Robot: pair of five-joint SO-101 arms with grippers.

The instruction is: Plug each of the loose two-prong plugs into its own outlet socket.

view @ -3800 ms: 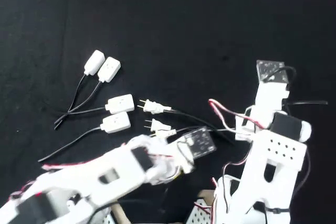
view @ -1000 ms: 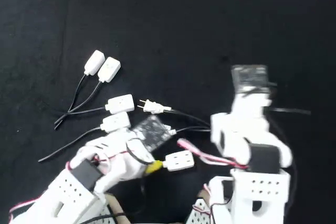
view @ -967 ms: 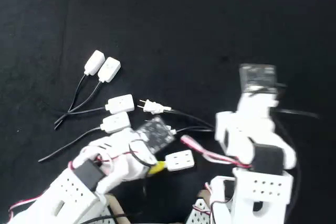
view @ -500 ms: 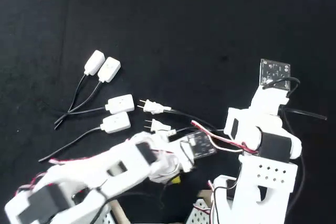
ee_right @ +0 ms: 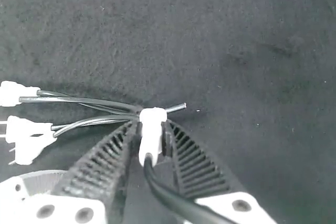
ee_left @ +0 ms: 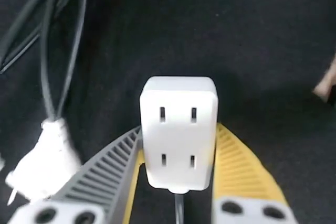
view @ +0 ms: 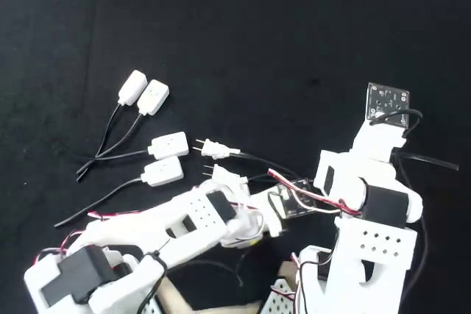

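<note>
My left gripper [ee_left: 178, 139] is shut on a white outlet socket [ee_left: 178, 129], its two pairs of slots facing the camera. A loose white plug [ee_left: 38, 162] lies on the cloth beside it. My right gripper [ee_right: 152, 125] is shut on a white plug [ee_right: 151, 129] with a black cord [ee_right: 168, 198] trailing back. Three more plugs [ee_right: 14, 93] [ee_right: 23, 132] lie farther off, their cords running toward the held one. From above, the left arm [view: 191, 222] stretches to the table's middle, close to the right arm [view: 368, 182]. The loose plugs [view: 214, 149] [view: 225, 176] sit just beyond it.
Several other white sockets rest on the black cloth at the left: a pair side by side [view: 132, 87] [view: 153, 98] and two lower ones [view: 168, 145] [view: 163, 172]. Their black cords [view: 103, 154] cross toward the left edge.
Over the last second the left arm swung right and closed on the socket. The right arm's wrist turned back to the right and then held still.
</note>
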